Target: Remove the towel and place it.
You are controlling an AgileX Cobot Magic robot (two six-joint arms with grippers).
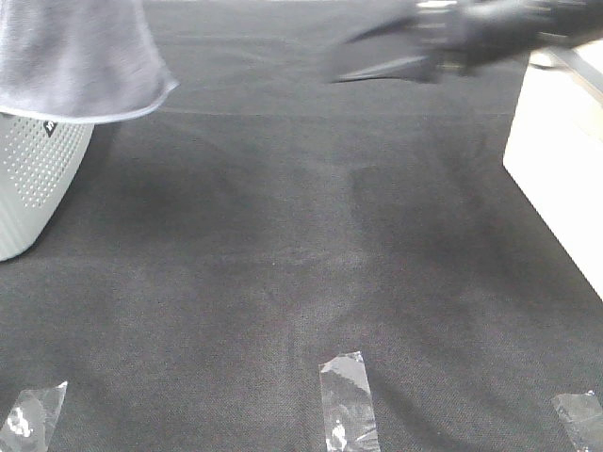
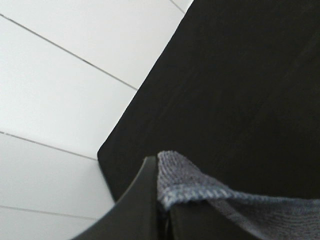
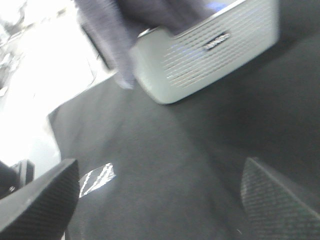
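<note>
One hem corner of the towel is hanging pinched in the left gripper over the basket at the table's far-left corner. The right gripper is gaping empty. The thin pinch may be slipping, dropping the towel short.

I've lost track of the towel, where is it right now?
In the exterior high view the towel hangs at the upper left, over the top of the white perforated basket; the left gripper pinches its hemmed corner.
</note>
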